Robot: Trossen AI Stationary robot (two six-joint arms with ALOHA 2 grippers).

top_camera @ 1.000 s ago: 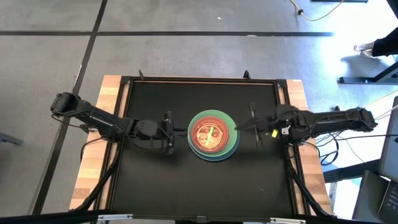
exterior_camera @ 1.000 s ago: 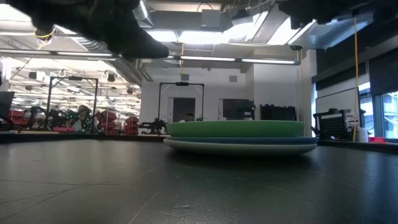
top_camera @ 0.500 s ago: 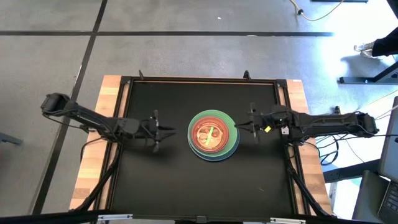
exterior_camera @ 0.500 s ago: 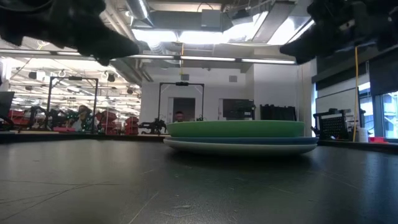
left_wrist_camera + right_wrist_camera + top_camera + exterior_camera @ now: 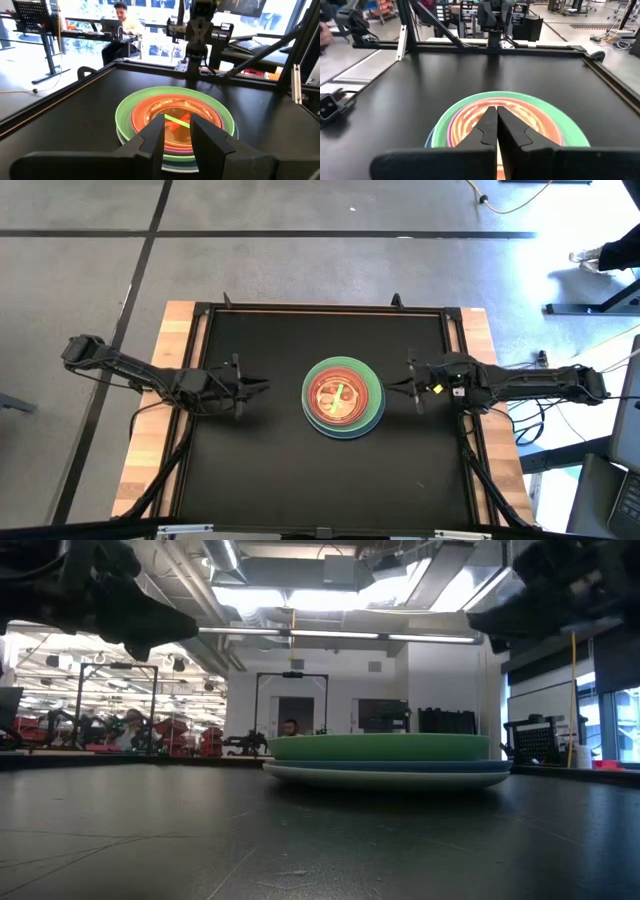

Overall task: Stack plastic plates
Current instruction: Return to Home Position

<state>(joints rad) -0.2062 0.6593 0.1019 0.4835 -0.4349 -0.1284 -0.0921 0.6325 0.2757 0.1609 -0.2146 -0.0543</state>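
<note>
The plastic plates point(image 5: 343, 397) sit in one stack at the middle of the black table. A pale one rests on the table, with blue and large green above it point(image 5: 385, 748). Inside the green rim lie a purple edge, orange-brown plates and small translucent ones with a green centre bar point(image 5: 175, 120). My left gripper point(image 5: 262, 385) hovers level to the left of the stack, fingers open by a narrow gap point(image 5: 177, 122). My right gripper point(image 5: 393, 387) hovers level to the right of the stack, fingers shut point(image 5: 496, 112). Neither touches the plates.
The black mat point(image 5: 260, 470) has a raised dark frame point(image 5: 325, 308) and wooden strips at its left and right sides. Bare mat lies all round the stack. A person point(image 5: 120, 15) sits at a desk in the room beyond.
My left gripper has drawn back from the stack toward the table's left edge, by about a plate's radius. My right gripper has backed off a little toward the right edge. The stack has stayed still.
</note>
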